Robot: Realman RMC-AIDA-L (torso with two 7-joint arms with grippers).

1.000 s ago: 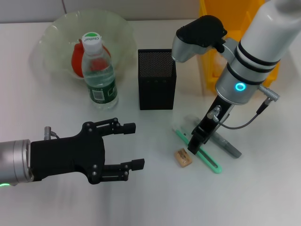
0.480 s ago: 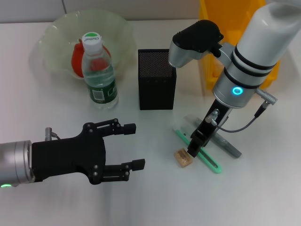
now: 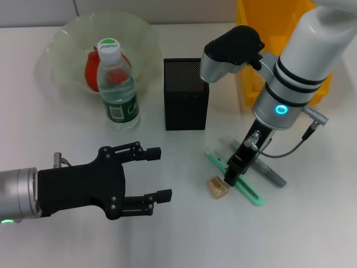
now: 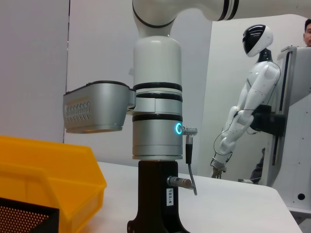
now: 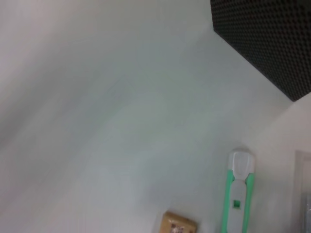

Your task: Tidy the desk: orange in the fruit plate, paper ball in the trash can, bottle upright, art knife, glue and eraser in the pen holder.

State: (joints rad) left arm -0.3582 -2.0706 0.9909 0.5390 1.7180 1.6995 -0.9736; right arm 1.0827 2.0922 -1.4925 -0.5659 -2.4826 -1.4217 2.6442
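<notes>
Reaching down with the right gripper (image 3: 233, 174) over the slim mint-green art knife (image 3: 237, 180) lying on the plain white desk (image 3: 312, 223)
The gripper is hanging low between the tiny beige-tan eraser (image 3: 217, 186) and the thin grey-silver glue tube (image 3: 263, 168), presumably lining up for a pick; whether its fingers are apart or together cannot be told. The black square mesh pen holder (image 3: 186, 94) is standing just behind, conveniently near for the drop. The left gripper (image 3: 156, 173) is idling with fingers spread wide, well clear. The red-orange orange (image 3: 91, 69) is sitting in the pale green glass fruit plate (image 3: 67, 30), the clear bottle (image 3: 116, 84) is standing upright, and the yellow trash can (image 3: 262, 22) is waiting behind
</notes>
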